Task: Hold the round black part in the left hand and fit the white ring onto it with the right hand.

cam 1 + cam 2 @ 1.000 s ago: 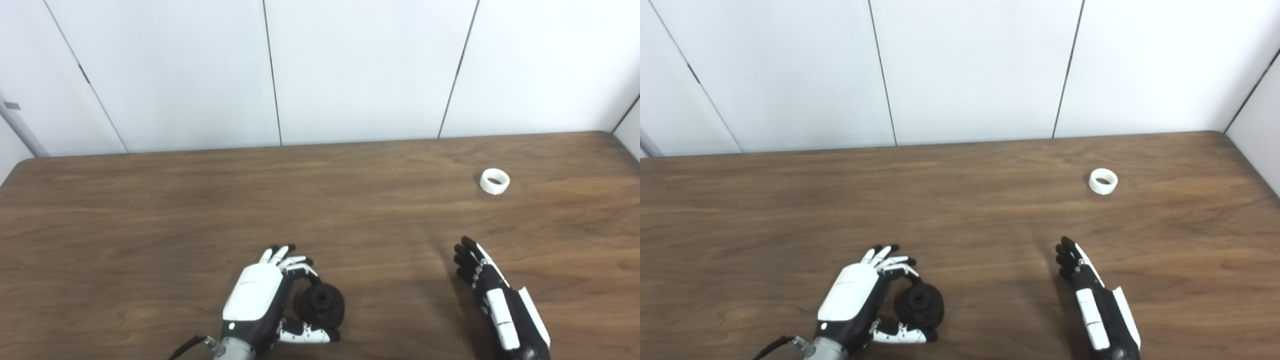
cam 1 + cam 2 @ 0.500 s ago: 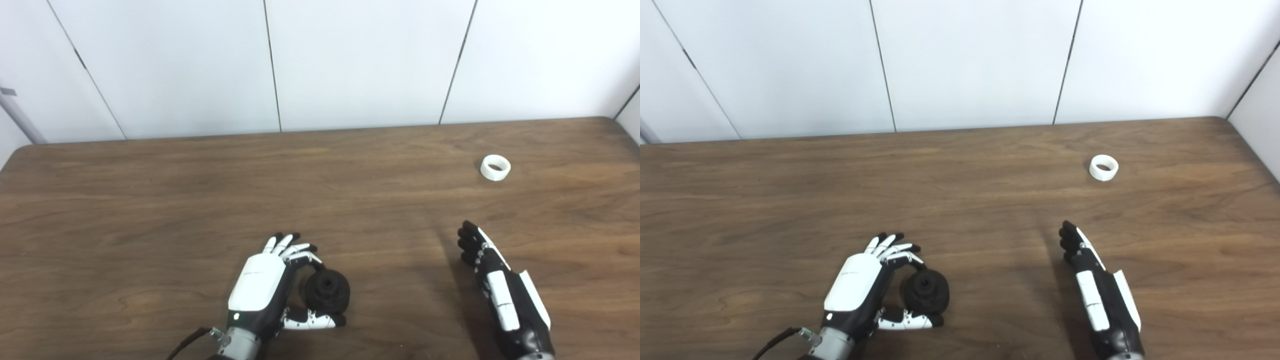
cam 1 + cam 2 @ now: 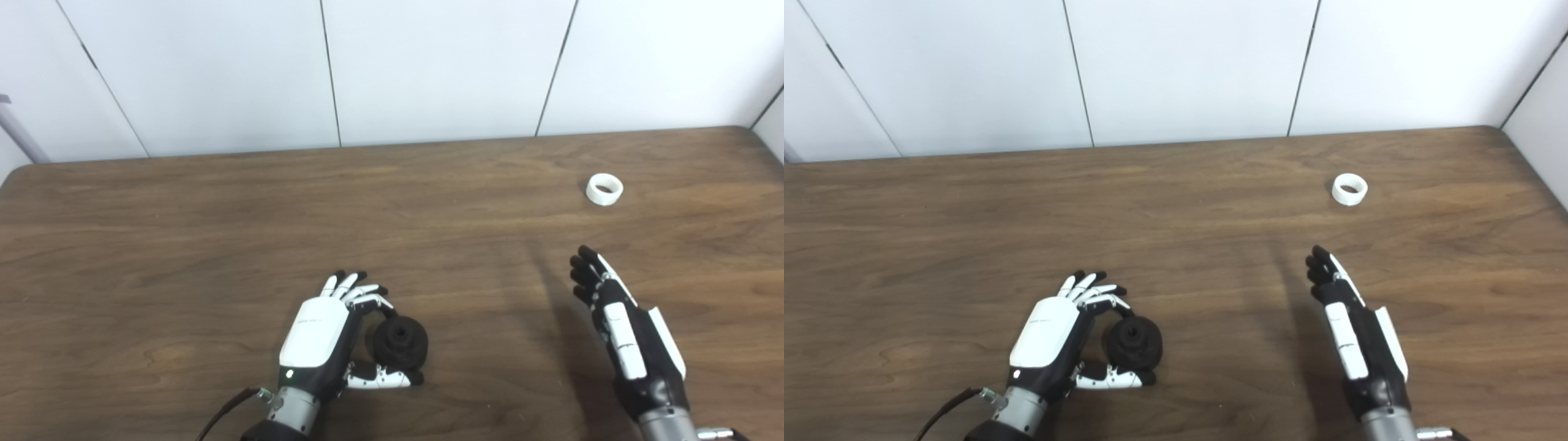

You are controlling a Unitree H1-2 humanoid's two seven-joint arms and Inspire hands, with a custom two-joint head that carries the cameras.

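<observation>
- You have the round black part (image 3: 400,342) low in the frame, a little left of centre, resting on the tabletop (image 3: 184,245) with its centre hole facing up.
- Your left hand (image 3: 324,334) wraps that part from its left side: fingers (image 3: 367,302) curl over the far edge and the thumb (image 3: 380,381) lies along the near edge, so the hand is closed around it.
- The white ring (image 3: 604,189) lies flat on the tabletop in the upper right of the frame, well apart from the black part and from both hands.
- Your right hand (image 3: 621,327) sits in the lower right, edge-on to the camera, fingers stretched out together and pointing up the frame toward the ring; it holds nothing.
- White wall panels (image 3: 429,61) fill the top of the frame behind the tabletop.
</observation>
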